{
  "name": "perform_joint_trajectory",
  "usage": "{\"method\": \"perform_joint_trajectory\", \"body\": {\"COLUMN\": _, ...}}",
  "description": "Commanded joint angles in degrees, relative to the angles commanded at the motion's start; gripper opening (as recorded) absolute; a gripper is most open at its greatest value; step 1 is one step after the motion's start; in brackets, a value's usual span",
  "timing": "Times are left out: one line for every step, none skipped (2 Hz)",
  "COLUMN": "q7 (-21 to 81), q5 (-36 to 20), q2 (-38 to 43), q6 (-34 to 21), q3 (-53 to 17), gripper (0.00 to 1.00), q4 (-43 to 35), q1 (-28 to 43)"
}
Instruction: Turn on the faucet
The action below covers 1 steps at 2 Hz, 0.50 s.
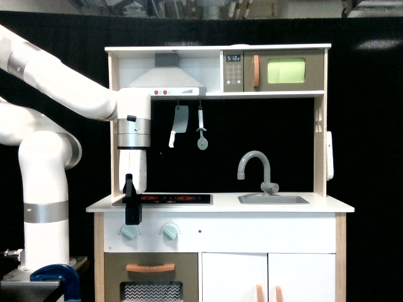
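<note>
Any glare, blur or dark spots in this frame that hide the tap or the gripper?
Exterior view: evenly lit and sharp; the matte grey gooseneck faucet stands out clearly against the black backdrop; the black gripper is dark, its jaws hard to read; the green microwave window glows slightly overexposed.

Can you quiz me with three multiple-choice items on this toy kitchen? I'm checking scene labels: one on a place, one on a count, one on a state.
1. Where is the faucet?
A. Over the stove
B. Behind the sink, toward the exterior view's right
C. Inside the microwave

2. How many mint-green stove knobs are on the front panel?
A. One
B. Two
C. Four

3. How does the end effector stand relative to the faucet?
A. Gripping its lever
B. Touching its spout
C. Far from it, at the stove end of the counter

Answers: 1 B, the grey gooseneck arches over the sink basin. 2 B, one knob and a second knob sit below the stovetop. 3 C, the dark end effector hangs by the counter's front edge toward the exterior view's left, with clear space between it and the faucet.
</note>
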<state>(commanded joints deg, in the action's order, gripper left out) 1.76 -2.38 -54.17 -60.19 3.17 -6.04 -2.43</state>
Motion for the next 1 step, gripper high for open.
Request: {"method": "perform_joint_trajectory", "body": {"q7": 23.3, "q5": 4.4, "q2": 0.4, "q6": 8.0, "q3": -11.1, "gripper": 1.0, "q4": -5.8, "q1": 5.6}}
